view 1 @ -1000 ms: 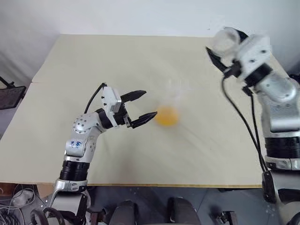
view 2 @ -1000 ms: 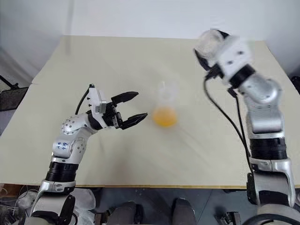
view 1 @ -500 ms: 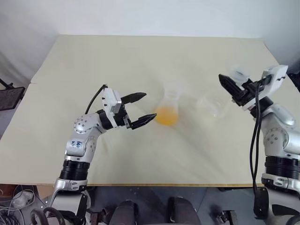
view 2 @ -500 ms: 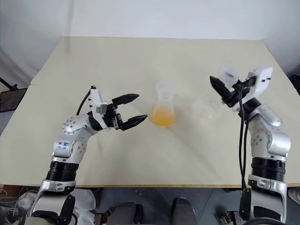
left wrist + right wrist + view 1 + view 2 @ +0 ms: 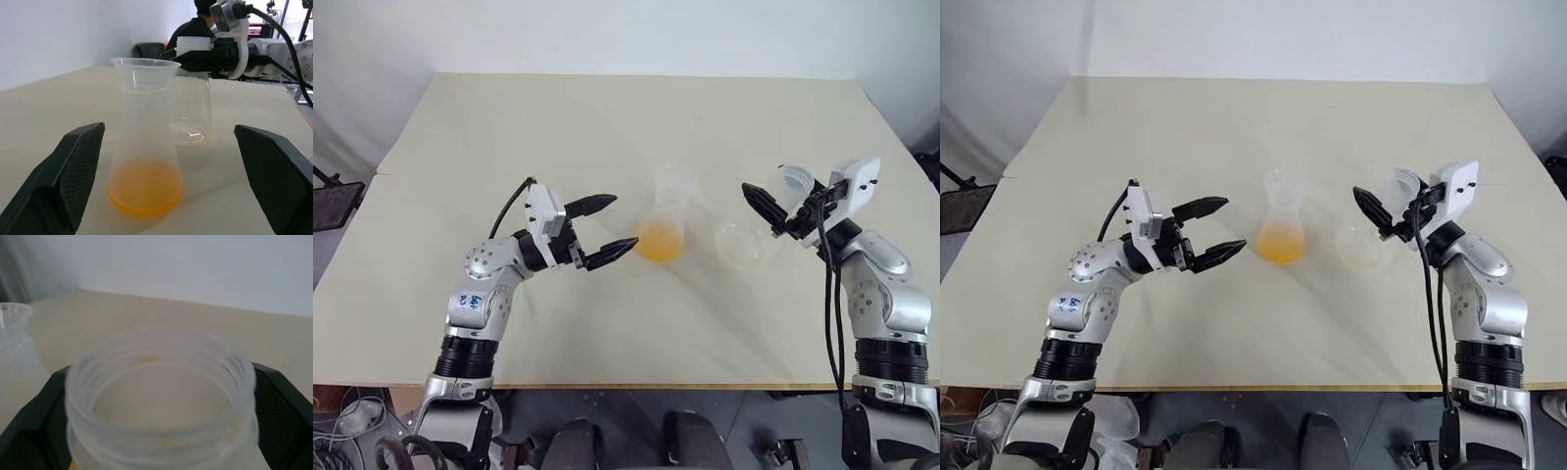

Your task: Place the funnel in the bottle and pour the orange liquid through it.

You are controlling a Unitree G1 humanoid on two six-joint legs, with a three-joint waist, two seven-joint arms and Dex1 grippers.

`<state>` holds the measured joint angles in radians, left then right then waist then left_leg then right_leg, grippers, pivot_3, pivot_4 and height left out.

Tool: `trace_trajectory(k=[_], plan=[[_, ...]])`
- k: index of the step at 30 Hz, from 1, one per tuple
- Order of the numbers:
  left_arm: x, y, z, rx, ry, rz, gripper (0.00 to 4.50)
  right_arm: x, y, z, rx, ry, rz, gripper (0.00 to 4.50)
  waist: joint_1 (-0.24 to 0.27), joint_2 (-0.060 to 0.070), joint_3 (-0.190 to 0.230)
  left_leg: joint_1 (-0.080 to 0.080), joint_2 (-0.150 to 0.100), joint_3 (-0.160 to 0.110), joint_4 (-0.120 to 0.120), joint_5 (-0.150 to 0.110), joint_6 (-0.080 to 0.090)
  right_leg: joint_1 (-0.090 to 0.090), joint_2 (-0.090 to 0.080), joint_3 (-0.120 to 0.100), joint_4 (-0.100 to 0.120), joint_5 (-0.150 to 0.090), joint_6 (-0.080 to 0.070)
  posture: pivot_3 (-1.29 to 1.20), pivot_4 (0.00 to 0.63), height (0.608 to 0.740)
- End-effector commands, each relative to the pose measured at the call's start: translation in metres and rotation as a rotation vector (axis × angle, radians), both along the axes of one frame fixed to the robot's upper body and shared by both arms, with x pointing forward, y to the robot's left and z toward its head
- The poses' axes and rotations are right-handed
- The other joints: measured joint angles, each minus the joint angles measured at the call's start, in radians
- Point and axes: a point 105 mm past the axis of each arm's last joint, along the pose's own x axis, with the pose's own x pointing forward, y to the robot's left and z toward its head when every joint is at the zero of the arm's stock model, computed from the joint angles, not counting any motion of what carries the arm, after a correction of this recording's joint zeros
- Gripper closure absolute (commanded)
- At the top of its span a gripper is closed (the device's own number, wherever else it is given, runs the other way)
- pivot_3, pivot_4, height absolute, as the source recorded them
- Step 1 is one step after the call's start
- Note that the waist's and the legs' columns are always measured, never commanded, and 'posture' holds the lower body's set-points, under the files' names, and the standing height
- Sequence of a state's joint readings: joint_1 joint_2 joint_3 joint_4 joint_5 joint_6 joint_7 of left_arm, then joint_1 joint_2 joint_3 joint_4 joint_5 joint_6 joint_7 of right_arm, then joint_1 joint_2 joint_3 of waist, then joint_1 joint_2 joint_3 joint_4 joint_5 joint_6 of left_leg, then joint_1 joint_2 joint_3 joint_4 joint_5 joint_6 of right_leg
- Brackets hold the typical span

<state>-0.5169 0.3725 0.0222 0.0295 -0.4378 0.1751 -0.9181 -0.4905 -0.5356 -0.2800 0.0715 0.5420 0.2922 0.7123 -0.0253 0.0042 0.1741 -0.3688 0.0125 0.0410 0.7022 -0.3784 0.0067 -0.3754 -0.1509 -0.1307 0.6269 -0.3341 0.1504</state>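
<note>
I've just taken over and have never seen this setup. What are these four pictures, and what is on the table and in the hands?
This is a two-armed robot; each arm ends in two black fingers. The two wide pictures come from cameras in its head, looking down over a table. The other two come from a camera on each wrist, looking along that arm's fingers.

At the middle stands the bottle with a funnel in its neck and orange liquid at its bottom. The left gripper is open beside it and holds nothing. The right gripper is at the neck of a wider flask, which looks empty and stands upright on the table. I cannot tell whether it grips it.
</note>
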Motion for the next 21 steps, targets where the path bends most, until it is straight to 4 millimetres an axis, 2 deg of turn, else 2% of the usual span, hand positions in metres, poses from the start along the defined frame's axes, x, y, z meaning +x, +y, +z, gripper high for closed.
trace_trajectory(k=[1, 4, 8, 12, 15, 16, 18, 21], plan=[[-0.001, 0.009, 0.013, -0.001, -0.057, 0.031, 0.0, -0.021, 0.003, 0.031, 0.006, -0.122, 0.063, 0.04, 0.0, 0.0, 0.0, 0.0, 0.0, 0.0, 0.0, 0.0, 0.0, 0.0, 0.0, 0.0, 0.0, 0.0, 0.0, 0.0, 0.15, 0.74], [0.003, 0.017, 0.014, 0.006, -0.056, 0.05, 0.0, -0.026, -0.005, 0.046, 0.055, -0.184, 0.044, 0.04, 0.0, 0.0, 0.0, 0.0, 0.0, -0.001, 0.0, 0.0, 0.0, 0.0, 0.0, 0.0, 0.0, 0.0, 0.0, 0.0, 0.15, 0.74], [0.005, 0.022, 0.017, 0.017, -0.058, 0.053, 0.0, -0.027, -0.019, 0.057, 0.079, -0.245, -0.007, 0.04, 0.001, 0.0, 0.0, 0.0, 0.0, -0.001, 0.0, 0.0, 0.0, 0.0, 0.0, 0.0, 0.0, 0.0, 0.0, 0.0, 0.15, 0.74], [0.01, 0.033, 0.016, 0.071, -0.066, 0.084, 0.0, -0.031, -0.03, 0.082, 0.181, -0.321, -0.026, 0.04, -0.001, 0.0, 0.0, 0.0, 0.0, -0.001, 0.0, 0.0, 0.0, 0.0, 0.0, 0.0, 0.0, 0.0, 0.0, 0.0, 0.15, 0.74], [0.003, 0.042, 0.013, 0.111, -0.058, 0.061, 0.0, -0.047, -0.021, 0.09, 0.133, -0.368, 0.065, 0.04, -0.003, 0.0, 0.0, 0.001, 0.001, -0.001, 0.0, 0.0, 0.0, 0.0, 0.001, 0.0, 0.0, 0.0, 0.0, 0.0, 0.15, 0.74], [0.0, 0.045, 0.012, 0.121, -0.056, 0.05, 0.0, -0.051, -0.017, 0.088, 0.104, -0.362, 0.101, 0.04, -0.002, 0.0, 0.0, 0.001, 0.0, -0.001, -0.001, 0.0, 0.0, 0.0, 0.001, 0.0, 0.0, 0.0, 0.0, 0.0, 0.15, 0.74], [-0.008, 0.053, 0.004, 0.16, -0.022, 0.046, 0.0, -0.06, -0.006, 0.066, -0.037, -0.256, 0.181, 0.04, -0.002, 0.0, 0.0, 0.001, 0.0, 0.0, -0.001, 0.0, 0.0, 0.0, 0.001, 0.0, 0.0, 0.0, 0.0, 0.0, 0.15, 0.74], [-0.023, 0.063, -0.011, 0.199, 0.002, 0.03, 0.0, -0.079, 0.002, 0.033, -0.143, -0.125, 0.3, 0.04, 0.002, 0.0, 0.0, 0.0, 0.0, 0.0, -0.003, 0.0, 0.0, 0.0, 0.0, 0.0, 0.0, 0.0, 0.0, 0.0, 0.15, 0.74]])
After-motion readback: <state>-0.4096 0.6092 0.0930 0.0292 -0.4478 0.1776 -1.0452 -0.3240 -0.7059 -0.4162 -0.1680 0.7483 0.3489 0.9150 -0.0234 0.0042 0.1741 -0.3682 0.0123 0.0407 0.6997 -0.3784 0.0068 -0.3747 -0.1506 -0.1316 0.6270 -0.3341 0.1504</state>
